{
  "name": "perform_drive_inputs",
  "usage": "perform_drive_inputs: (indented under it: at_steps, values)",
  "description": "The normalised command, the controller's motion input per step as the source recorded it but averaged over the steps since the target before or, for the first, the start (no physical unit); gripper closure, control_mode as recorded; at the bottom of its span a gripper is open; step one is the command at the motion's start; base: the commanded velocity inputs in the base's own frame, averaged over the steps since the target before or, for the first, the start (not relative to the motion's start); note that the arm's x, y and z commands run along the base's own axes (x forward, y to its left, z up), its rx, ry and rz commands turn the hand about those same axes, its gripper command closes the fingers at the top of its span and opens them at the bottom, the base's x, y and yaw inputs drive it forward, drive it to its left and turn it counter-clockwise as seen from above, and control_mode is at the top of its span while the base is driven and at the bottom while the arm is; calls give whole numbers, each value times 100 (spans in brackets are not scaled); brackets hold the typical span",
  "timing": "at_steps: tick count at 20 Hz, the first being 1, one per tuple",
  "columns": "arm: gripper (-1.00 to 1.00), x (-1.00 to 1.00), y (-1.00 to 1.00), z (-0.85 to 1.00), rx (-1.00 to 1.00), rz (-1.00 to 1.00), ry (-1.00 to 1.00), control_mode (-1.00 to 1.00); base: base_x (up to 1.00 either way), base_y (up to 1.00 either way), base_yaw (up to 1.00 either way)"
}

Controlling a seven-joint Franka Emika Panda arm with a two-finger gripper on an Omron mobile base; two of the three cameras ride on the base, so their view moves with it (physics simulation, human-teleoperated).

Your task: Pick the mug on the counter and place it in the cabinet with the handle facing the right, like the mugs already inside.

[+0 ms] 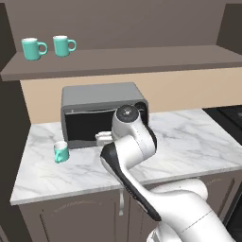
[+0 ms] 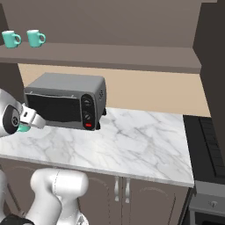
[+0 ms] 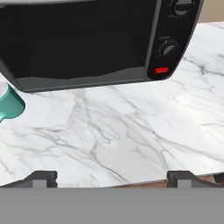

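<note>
The teal mug (image 1: 61, 151) stands upright on the white marble counter (image 1: 189, 142), just left of the toaster oven's front. In the hand view the mug (image 3: 9, 104) sits at the far left edge, partly cut off. My gripper (image 3: 112, 179) hangs open above the counter in front of the oven door, to the right of the mug and apart from it, with nothing between its fingertips (image 3: 41, 178). In the right base view my hand hides most of the mug (image 2: 23, 128). The grey-brown cabinet shelf (image 1: 142, 59) above holds two teal mugs (image 1: 33, 48) at its left end, handles to the right.
A grey toaster oven (image 2: 66, 101) with a dark glass door (image 3: 78, 43) stands on the counter's left part, right behind my hand. A dark stove (image 2: 211, 140) borders the counter on the right. Bare marble (image 2: 132, 140) stretches right of the oven.
</note>
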Motion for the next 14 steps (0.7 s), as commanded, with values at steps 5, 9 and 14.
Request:
perform_drive_inputs:
  at_steps: [5,9,14]
  values:
    - [-100,5,41,-16,0,0,0,-100,0,0,0]
    - [-100,12,37,-11,0,0,0,-100,0,0,0]
    - [-100,16,38,-12,0,0,0,-100,0,0,0]
